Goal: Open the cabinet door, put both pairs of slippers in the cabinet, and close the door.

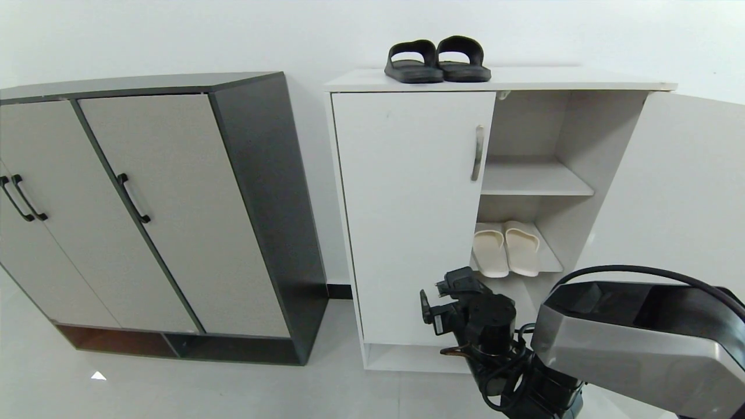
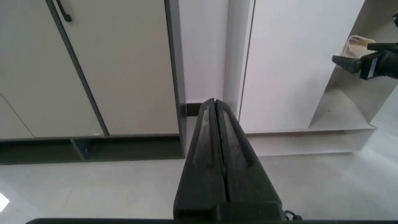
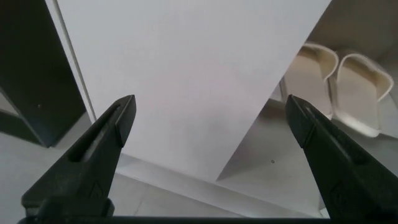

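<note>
A pair of black slippers (image 1: 437, 61) stands on top of the white cabinet (image 1: 559, 78). The cabinet's right door (image 1: 675, 192) is swung open, while its left door (image 1: 413, 215) is closed. A pair of white slippers (image 1: 505, 248) (image 3: 339, 84) rests side by side on the lower shelf inside. My right gripper (image 1: 442, 294) (image 3: 211, 115) is open and holds nothing; it hangs low in front of the closed door, just left of the white slippers. My left gripper (image 2: 214, 106) is shut on nothing, low before the gap between the two cabinets.
A grey and black cabinet (image 1: 174, 203) with closed doors stands to the left of the white one. The upper shelf (image 1: 532, 177) inside the white cabinet carries nothing. Pale floor (image 1: 233, 390) lies in front of both.
</note>
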You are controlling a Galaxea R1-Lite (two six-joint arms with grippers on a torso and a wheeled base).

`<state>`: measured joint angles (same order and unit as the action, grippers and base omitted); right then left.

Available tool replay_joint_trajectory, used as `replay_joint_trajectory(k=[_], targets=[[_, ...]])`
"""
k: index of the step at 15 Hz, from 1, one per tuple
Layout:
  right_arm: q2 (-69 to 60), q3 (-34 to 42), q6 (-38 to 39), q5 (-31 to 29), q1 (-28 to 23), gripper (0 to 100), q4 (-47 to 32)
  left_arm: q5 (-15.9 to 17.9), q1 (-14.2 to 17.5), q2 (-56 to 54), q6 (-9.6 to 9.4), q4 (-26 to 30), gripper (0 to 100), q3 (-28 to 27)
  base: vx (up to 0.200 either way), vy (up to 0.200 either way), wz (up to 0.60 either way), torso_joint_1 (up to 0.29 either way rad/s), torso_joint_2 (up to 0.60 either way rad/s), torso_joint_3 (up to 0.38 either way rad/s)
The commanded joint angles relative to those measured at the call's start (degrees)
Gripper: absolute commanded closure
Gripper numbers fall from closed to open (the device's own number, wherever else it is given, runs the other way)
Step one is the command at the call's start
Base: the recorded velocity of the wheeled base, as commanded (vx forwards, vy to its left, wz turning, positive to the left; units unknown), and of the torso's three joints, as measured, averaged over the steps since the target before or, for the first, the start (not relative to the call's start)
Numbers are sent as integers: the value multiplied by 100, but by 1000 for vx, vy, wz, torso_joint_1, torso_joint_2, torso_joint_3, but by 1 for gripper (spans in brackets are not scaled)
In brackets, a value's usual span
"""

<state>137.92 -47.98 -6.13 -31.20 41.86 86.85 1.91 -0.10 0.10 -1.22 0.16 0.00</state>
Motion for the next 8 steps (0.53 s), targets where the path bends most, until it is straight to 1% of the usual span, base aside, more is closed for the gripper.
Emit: replay_joint_trajectory(k=[1, 2, 3, 5, 8], targets=[[6, 17, -2, -1, 6, 0, 8, 2, 10, -1, -1, 2, 100, 0, 0, 0, 0, 12, -198, -305], [6, 17, -2, -1, -3, 0, 8, 2, 1, -1, -1, 2, 100, 0, 0, 0, 0, 22, -110, -344], [6, 17, -2, -1, 6, 0, -1, 2, 1, -1, -1, 2, 100, 0, 0, 0, 0, 46, -369, -373], [6, 8, -2, -1, 6, 0, -1, 2, 1, -1, -1, 2, 100, 0, 0, 0, 0, 44, -579, -354], [6, 17, -2, -1, 6, 0, -10, 2, 1, -1, -1, 2, 100, 0, 0, 0, 0, 105, -483, -349]])
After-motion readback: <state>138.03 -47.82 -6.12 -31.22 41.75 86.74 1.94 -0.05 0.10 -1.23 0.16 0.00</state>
